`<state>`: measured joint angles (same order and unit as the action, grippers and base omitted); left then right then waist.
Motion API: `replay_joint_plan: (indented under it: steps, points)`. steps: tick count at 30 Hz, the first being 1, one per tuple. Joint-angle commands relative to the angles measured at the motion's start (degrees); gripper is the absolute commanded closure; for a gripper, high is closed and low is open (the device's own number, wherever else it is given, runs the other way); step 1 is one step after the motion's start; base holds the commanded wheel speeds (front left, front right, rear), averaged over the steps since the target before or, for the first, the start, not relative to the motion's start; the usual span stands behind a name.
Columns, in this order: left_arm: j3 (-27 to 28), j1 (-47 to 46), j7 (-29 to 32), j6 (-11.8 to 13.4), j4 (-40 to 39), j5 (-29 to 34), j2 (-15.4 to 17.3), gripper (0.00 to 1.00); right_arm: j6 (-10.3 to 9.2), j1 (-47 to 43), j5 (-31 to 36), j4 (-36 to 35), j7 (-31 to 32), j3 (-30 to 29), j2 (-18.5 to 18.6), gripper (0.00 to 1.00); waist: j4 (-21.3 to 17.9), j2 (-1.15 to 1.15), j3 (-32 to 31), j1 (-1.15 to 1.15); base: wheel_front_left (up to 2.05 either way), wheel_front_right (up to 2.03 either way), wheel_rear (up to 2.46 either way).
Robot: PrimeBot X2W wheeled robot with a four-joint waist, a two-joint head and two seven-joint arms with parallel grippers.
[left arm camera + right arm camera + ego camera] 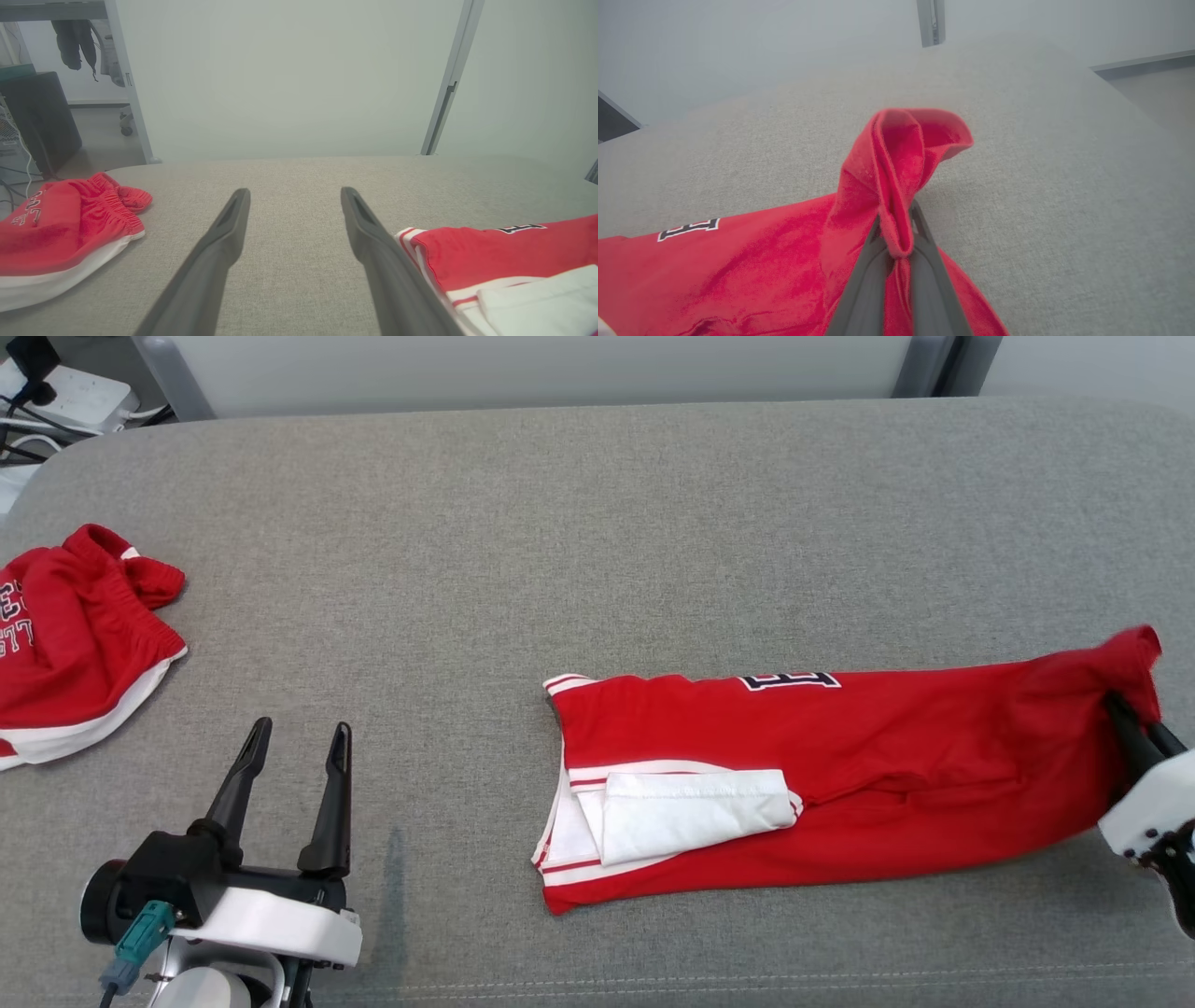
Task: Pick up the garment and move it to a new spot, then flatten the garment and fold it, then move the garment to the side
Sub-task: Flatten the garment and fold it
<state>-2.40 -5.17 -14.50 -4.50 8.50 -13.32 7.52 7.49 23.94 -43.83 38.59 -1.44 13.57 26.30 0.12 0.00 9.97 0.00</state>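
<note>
The garment [840,775] is a red jersey piece with white trim and a dark letter patch, folded into a long strip across the right half of the grey table [560,523]. A white panel lies folded on its left end. My right gripper [1125,714] is shut on the garment's right end, which bunches up and lifts off the table. In the right wrist view the red cloth [896,177] is pinched between the two dark fingers [866,275]. My left gripper [299,747] stands open over bare table at the lower left, apart from the garment [504,261].
A second red garment [75,644] with white trim and lettering lies crumpled at the table's left edge, also seen in the left wrist view [60,224]. A power strip with cables [56,392] sits beyond the far left corner. A pale wall panel runs behind the table.
</note>
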Motion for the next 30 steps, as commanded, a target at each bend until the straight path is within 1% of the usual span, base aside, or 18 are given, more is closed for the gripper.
replay_joint_plan:
  steps: [1, 5, 7, 10, 14, 17, 20, 25, 26, 27, 30]
  points:
    - [2.3, -1.6, -0.5, -0.2, -1.1, 0.7, 0.6, 0.00, 0.00, 0.9, 1.0, -3.8, -0.8, 1.0, 0.6, 1.00, -0.3, 0.00, -0.3, 0.00, 0.00, 0.00, 0.00]
    - [2.4, -1.5, -0.5, -0.5, -0.9, 1.0, 0.3, 0.00, 0.00, 0.7, 3.4, -12.8, 0.7, 1.9, -2.3, 1.00, -0.5, 0.00, -0.8, 0.00, 0.00, 0.00, 0.00]
    - [2.3, -1.5, -0.5, -0.6, -0.7, 1.1, 0.1, 0.00, 0.00, 0.2, 5.3, -17.1, 1.8, 2.1, -4.5, 1.00, -0.3, 0.00, -1.1, 0.00, 0.00, 0.00, 0.00]
    - [2.2, -1.3, -0.5, -0.8, -0.6, 1.3, -0.2, 0.00, 0.00, -0.9, 8.0, -22.4, 3.8, 2.7, -8.9, 1.00, 0.1, 0.00, -1.4, 0.00, 0.00, 0.00, 0.00]
    - [2.2, -1.2, -0.5, -1.0, -0.6, 1.5, -0.6, 0.00, 0.00, -2.7, 10.5, -26.4, 6.1, 3.8, -16.7, 1.00, 1.0, 0.00, -1.8, 0.00, 0.00, 0.00, 0.00]
    - [2.1, -1.2, -0.5, -1.1, -0.6, 1.7, -0.9, 0.00, 0.00, -3.6, 12.2, -26.9, 6.9, 5.4, -20.8, 1.00, 1.8, 0.00, -1.8, 0.00, 0.00, 0.00, 0.00]
    - [2.0, -1.3, -0.5, -1.3, -0.6, 1.8, -1.2, 0.00, 0.00, -3.7, 13.2, -25.6, 6.4, 7.4, -22.7, 1.00, 2.5, 0.00, -1.5, 0.00, 0.00, 0.00, 0.00]
    - [1.8, -1.6, -0.5, -1.5, -0.3, 1.9, -1.5, 0.00, 0.00, -2.8, 12.3, -22.7, 4.5, 9.9, -23.3, 1.00, 3.4, 0.00, -1.1, 0.00, 0.00, 0.00, 0.00]
    - [1.8, -1.7, -0.5, -1.6, -0.1, 2.0, -1.7, 0.00, 0.00, -2.3, 10.3, -21.5, 3.2, 11.8, -23.4, 1.00, 3.8, 0.00, -0.9, 0.00, 0.00, 0.00, 0.00]
    - [1.8, -1.7, -0.5, -1.6, -0.1, 2.0, -1.7, 0.00, 0.00, -2.3, 10.3, -21.5, 3.2, 11.8, -23.4, 1.00, 3.8, 0.00, -0.9, 0.00, 0.00, 0.00, 0.00]
    - [1.7, -2.1, -0.5, -1.7, 0.0, 2.1, -1.9, 0.00, 0.00, -1.1, 8.4, -19.4, 1.3, 14.3, -23.4, 1.00, 4.3, 0.00, -0.6, 0.00, 0.00, 0.00, 0.00]
